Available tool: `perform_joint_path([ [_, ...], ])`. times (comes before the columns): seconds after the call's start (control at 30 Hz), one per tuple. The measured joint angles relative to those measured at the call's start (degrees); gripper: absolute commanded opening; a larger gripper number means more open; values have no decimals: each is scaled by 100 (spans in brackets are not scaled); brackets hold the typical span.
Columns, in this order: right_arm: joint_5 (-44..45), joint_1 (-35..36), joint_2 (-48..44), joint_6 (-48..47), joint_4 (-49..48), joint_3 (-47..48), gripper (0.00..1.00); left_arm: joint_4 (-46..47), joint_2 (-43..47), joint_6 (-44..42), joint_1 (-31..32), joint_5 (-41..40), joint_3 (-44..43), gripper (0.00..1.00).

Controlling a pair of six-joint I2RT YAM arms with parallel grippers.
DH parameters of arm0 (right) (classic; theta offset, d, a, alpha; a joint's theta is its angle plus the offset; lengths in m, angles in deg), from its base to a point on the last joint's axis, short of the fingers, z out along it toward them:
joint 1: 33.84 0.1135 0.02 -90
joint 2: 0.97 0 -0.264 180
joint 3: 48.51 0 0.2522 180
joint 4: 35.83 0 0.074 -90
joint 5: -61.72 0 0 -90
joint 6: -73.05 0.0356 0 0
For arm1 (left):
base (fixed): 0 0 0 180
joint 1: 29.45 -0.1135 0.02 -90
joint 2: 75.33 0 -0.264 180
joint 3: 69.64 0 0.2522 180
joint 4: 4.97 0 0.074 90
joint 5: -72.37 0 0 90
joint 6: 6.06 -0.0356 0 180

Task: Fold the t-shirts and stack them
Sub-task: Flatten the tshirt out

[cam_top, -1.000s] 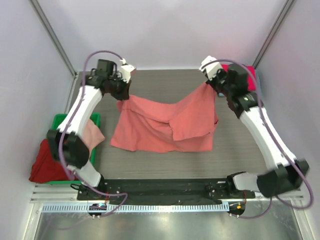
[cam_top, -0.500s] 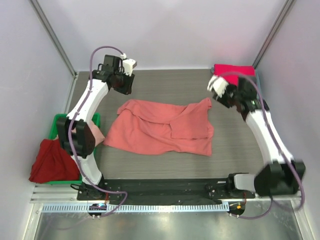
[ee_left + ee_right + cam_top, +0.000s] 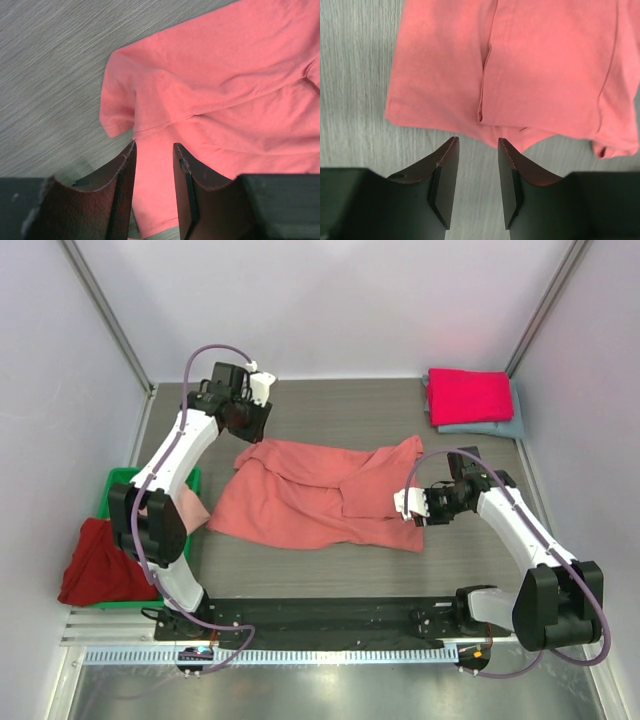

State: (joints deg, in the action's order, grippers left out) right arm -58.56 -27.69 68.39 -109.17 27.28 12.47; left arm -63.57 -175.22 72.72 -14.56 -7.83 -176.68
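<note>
Soft matt cloth — the salmon-coral t-shirt (image 3: 300, 502) (creased) — on a wood-grained table (image 3: 345, 408).

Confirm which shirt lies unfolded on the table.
The salmon-coral t-shirt, spread mid-table. The magenta t-shirt and grey-blue t-shirt sit folded, stacked at the far right corner.

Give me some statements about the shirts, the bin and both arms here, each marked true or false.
1. The salmon-coral cloth t-shirt lies loose on the grey wood-grain table. True.
2. The folded magenta t-shirt rests on the folded grey-blue t-shirt. True.
3. The right arm's fingers are clamped on the salmon-coral t-shirt. False: they stand open, holding nothing.
4. The green plastic bin stands at the scene's right side. False: it is at the left.
5. The left arm's fingers are open. True.
</note>
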Motion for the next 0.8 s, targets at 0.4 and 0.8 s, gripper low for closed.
perform_joint_path([
  [0.4,-262,94,717,-940,0,120,41,2,-85,-136,68,-273,116,37],
  [0.8,-111,122,1298,-1200,-118,293,39,13,-212,-149,74,-378,116,37],
])
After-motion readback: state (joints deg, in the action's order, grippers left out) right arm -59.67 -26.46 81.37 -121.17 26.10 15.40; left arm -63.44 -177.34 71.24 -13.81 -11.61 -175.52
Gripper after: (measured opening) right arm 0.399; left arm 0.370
